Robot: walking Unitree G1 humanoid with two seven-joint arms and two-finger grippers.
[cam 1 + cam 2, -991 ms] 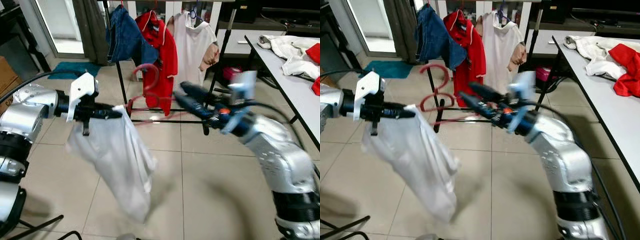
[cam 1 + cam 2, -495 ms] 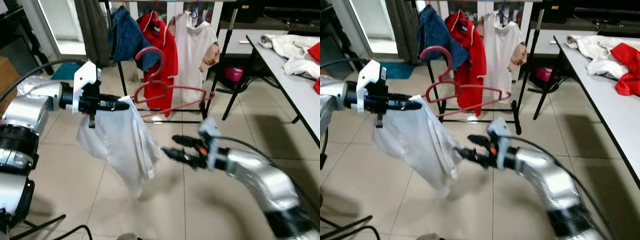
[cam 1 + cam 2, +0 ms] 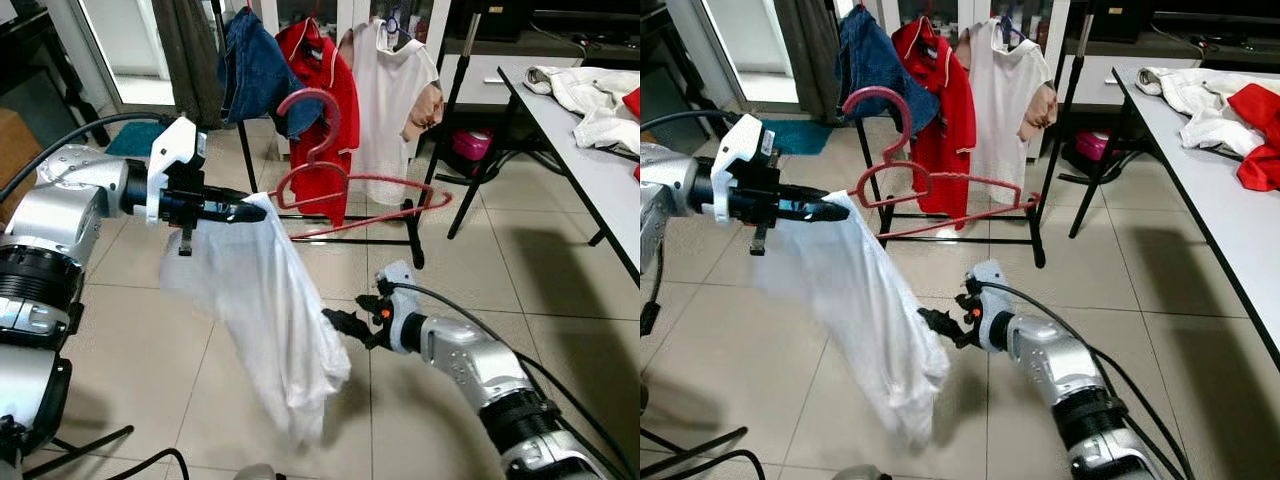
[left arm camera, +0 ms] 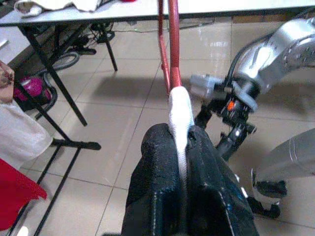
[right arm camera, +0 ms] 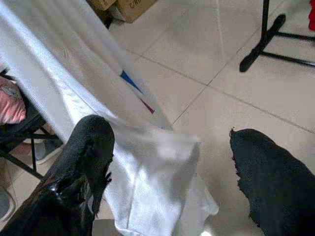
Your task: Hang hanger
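Closest to me, my right gripper sits low over the tiled floor, fingers spread apart, right at the lower edge of the white garment. Higher up on my left, my left gripper is clenched on the garment's top edge together with the red hanger, which sticks out level to the right, in front of the clothes rack. Behind it hang a blue, a red and a white shirt; a table with clothes stands to my right.

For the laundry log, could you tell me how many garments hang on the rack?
3: a blue one at the robot's left, a red one in the middle, a white one at the right; others may be hidden.
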